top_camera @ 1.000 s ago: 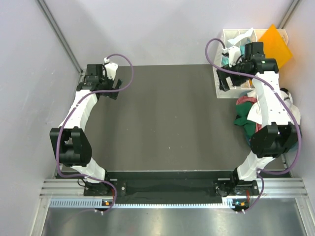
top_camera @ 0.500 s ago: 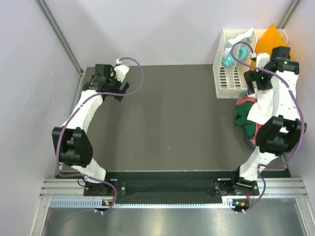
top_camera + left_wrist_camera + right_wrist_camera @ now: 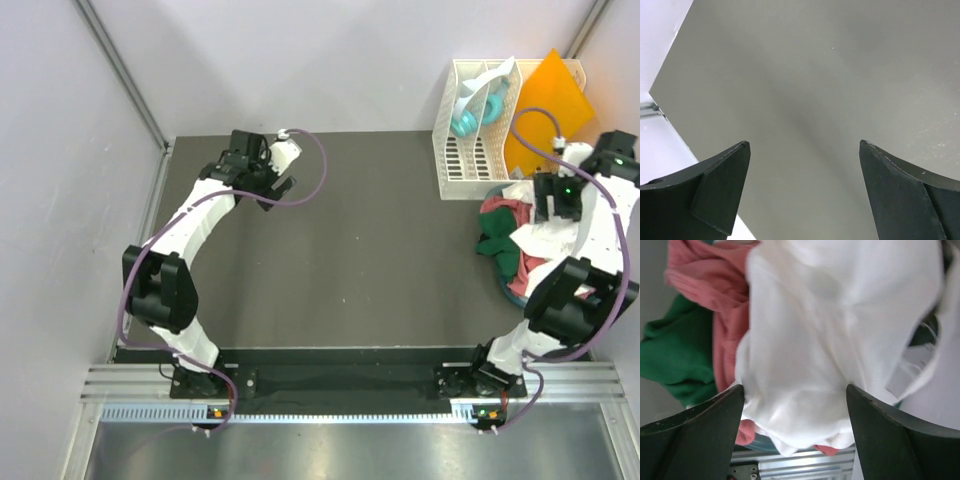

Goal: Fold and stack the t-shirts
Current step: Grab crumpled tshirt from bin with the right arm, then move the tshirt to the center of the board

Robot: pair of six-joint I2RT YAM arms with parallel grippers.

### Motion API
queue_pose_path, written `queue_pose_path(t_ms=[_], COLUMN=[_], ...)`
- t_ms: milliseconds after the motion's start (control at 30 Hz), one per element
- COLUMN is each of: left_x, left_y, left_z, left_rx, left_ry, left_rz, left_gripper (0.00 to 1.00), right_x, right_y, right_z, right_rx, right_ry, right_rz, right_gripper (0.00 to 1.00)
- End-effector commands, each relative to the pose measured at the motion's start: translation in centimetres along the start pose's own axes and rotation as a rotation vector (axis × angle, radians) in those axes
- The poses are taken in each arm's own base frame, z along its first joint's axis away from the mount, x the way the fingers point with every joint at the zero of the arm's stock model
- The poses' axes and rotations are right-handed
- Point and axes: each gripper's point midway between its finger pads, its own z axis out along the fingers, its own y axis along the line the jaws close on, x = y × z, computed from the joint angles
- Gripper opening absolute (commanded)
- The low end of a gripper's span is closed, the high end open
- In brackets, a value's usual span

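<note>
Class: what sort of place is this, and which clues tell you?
Probably a robotics lab cell: a left arm and right arm bolted at a dark table, plain walls, t-shirts heaped beside a white rack.

The table (image 3: 350, 250) is a dark grey, matte slab set between pale walls. At its far right corner stands a white slatted rack (image 3: 455, 165), and an orange sheet (image 3: 545, 90) is propped just beside it on the right. Nearer, along the right edge, sits a crumpled heap of shirts (image 3: 520, 240): white on top, salmon-red and green beneath, with the green spilling inward onto the dark surface. A sliver of teal shows under the heap's near side; I cannot tell what it is.
</note>
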Motion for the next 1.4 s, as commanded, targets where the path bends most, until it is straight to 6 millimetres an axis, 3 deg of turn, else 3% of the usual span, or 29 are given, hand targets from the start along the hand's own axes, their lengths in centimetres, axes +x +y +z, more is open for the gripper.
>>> queue_pose_path(t_ms=[0,233,300,400,467,533,567,700,800,933,1000,1067,1167,1367], left_x=[-2.2,-4.3,-5.2,-5.8,-5.9,-6.1,-6.0,-5.7,-5.6,-5.4,-5.1,-4.9,-4.9,-4.6], left_y=[0.7,0.2,0.2,-0.2,-0.4,-0.5,-0.6,-1.1,-1.4,-1.6,-1.8,-1.9,-2.0,-1.3], left_z=[-0.1,1.7,1.9,2.2,2.4,2.3,2.4,2.6,2.5,2.1,1.8,1.5,1.1,0.3], left_rx=[-0.034,-0.027,-0.035,-0.033,-0.031,-0.039,-0.037,-0.026,-0.023,-0.038,-0.039,-0.043,-0.052,-0.127], left_ry=[0.003,0.021,0.011,0.008,0.007,0.003,0.003,-0.001,-0.014,-0.037,-0.051,-0.062,-0.080,-0.115], left_rz=[0.067,0.132,0.143,0.156,0.160,0.158,0.149,0.134,0.125,0.107,0.100,0.088,0.079,0.067], left_gripper=[0.94,0.94,0.94,0.94,0.94,0.94,0.94,0.93,0.92,0.92,0.92,0.92,0.92,0.92], right_x=[0.0,2.4,2.8,3.0,2.8,2.1,1.3,-1.3,-4.0,-8.7,-10.9,-13.0,-16.8,-23.3], right_y=[-1.9,-1.3,-1.3,-1.3,-1.2,-1.2,-1.6,-2.2,-2.2,-2.6,-1.2,-1.6,-0.3,4.8], right_z=[-2.4,1.5,2.3,2.9,3.1,2.6,2.0,-0.2,-2.8,-8.2,-9.7,-12.6,-16.9,-24.8], right_rx=[0.047,-0.001,-0.009,-0.019,-0.028,-0.027,-0.011,0.056,0.109,0.216,0.219,0.308,0.398,0.561], right_ry=[-0.136,-0.091,-0.078,-0.076,-0.077,-0.091,-0.113,-0.153,-0.207,-0.334,-0.384,-0.451,-0.596,-0.911], right_rz=[0.089,0.127,0.135,0.149,0.151,0.146,0.135,0.052,-0.020,-0.095,-0.148,-0.165,-0.217,-0.314], right_gripper=[0.82,0.78,0.71,0.47,0.23,0.13,0.06,0.10,0.00,0.00,0.00,0.00,0.00,0.00])
